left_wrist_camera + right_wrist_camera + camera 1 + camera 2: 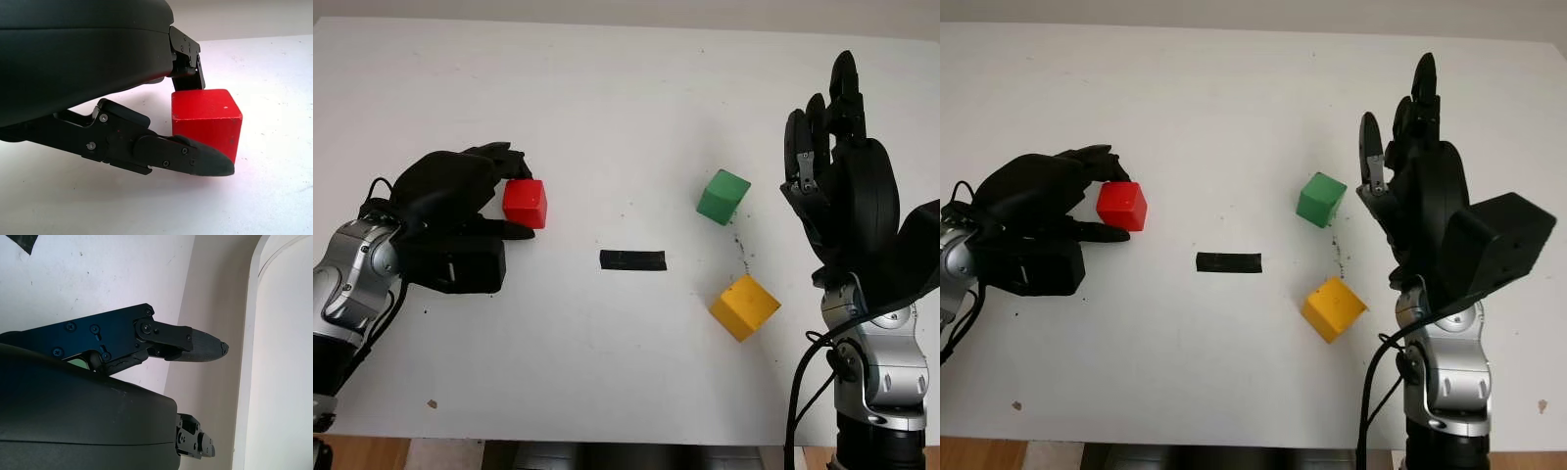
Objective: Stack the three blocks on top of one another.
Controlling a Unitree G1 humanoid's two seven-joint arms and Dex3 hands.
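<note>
On the white worktop [607, 98], the left robot hand [460, 211] grasps the red block [525, 203] at the left, seemingly still on the surface, while the right robot hand [837, 176] is raised, released, beside the green block [722, 196] and yellow block [744, 306].

White table [607, 372] — red block [525, 203], green block [722, 197], yellow block [744, 306], black tape strip [632, 260].

Left hand [494, 191] curled (grasping); right hand [832, 147] raised, open.
</note>
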